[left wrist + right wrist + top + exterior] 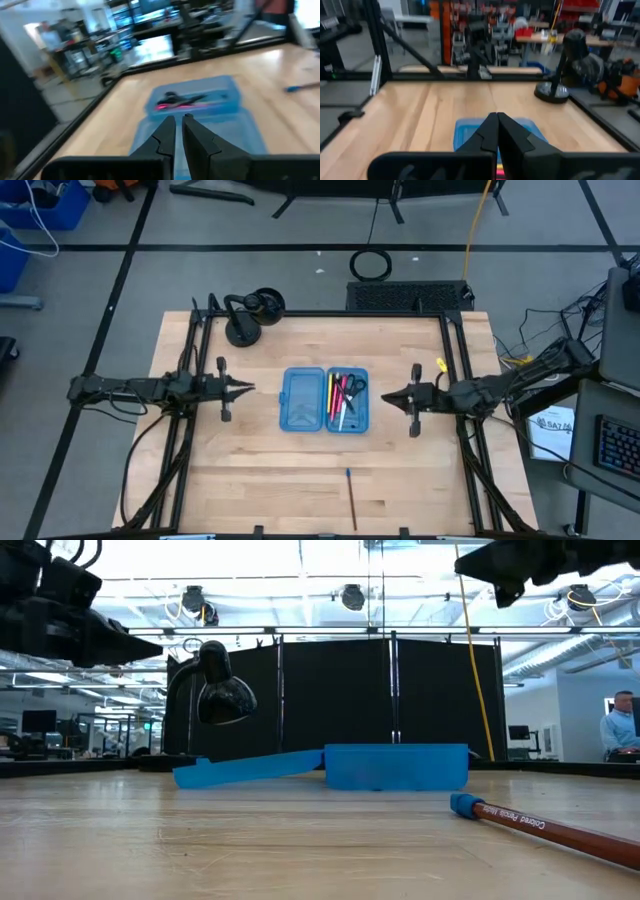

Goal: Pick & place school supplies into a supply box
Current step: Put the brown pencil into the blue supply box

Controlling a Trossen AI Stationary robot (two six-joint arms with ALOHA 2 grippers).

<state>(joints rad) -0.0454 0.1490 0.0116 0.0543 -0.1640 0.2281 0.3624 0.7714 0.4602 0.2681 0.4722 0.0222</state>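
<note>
Risk, nearest item: we are judging that the brown pencil point(352, 500), lying alone on the table point(250, 480) well toward the near edge from both end effectors, is being left out; a slim round shaft could roll or slip from the fingers on the flat wood.
Risk, supply box: we are judging that the supply box point(325, 400), lying open between the two end effectors, could slide or have its lid half tipped if an arm is descending off-centre.
Contents: we are seeing scissors point(355, 387) and pink markers point(340, 402) already lying in the half nearer the right end effector.
Left end effector point(243, 388): we are holding nothing, fingers nearly together with a thin gap, hovering above the table beside the lid half.
Right end effector point(392, 395): we are holding nothing, fingers pressed together, hovering beside the filled half.
Farther off: a desk lamp point(248, 315) is standing beyond the left end effector.
</note>
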